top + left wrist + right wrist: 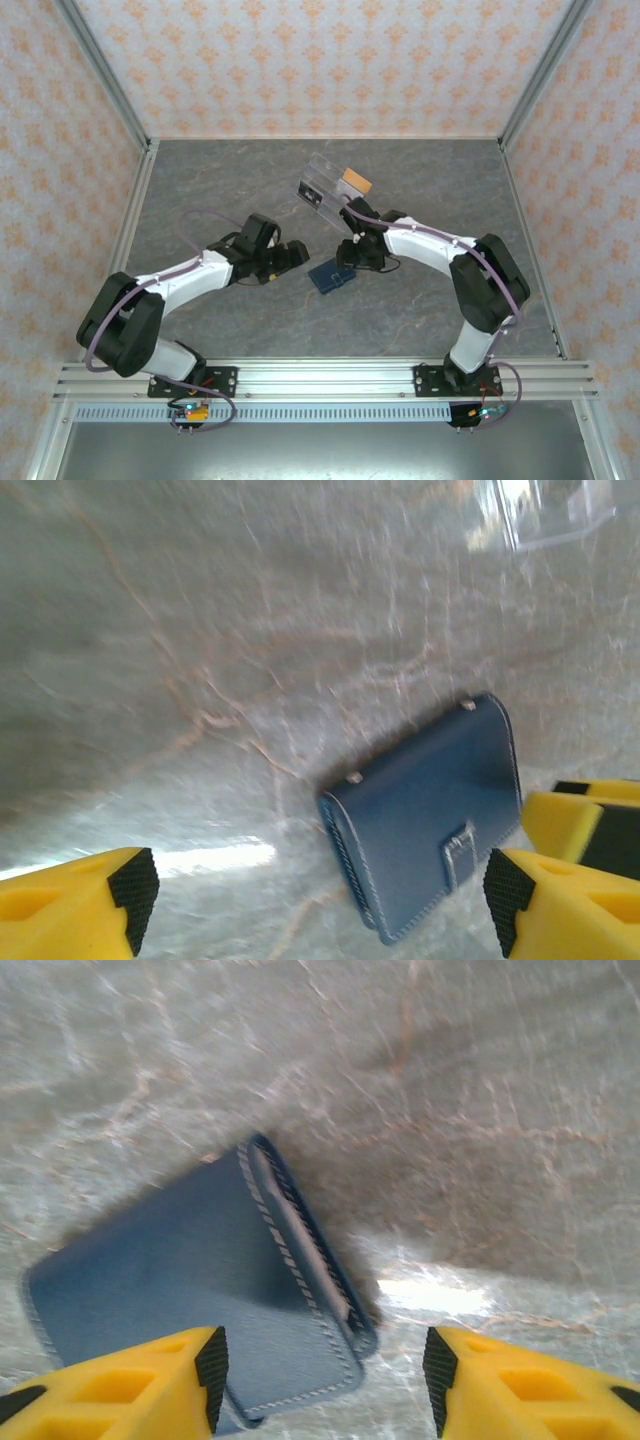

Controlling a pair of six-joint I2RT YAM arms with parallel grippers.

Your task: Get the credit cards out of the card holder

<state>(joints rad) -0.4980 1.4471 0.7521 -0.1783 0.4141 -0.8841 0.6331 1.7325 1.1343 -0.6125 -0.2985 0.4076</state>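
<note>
Card holder (331,276) closed, flat on table (220,180), centre of top view. My left gripper (318,895) jaws spread wide, holder lower right of frame. My right gripper (322,1365) spread too, holder lower left, nothing pinched.

The holder (332,277) near the bench's (200,180) middle is hemmed in. The left claw (297,253) sits just at its left and the right claw (351,262) over its far side, both with jaws apart. Just beyond, a clear box (322,188) with an orange card (355,181) blocks the far-centre. Both arms slant in from the near corners. The far corners, the side edges and the near-centre strip lie bare. Walls (60,150) close three sides.
</note>
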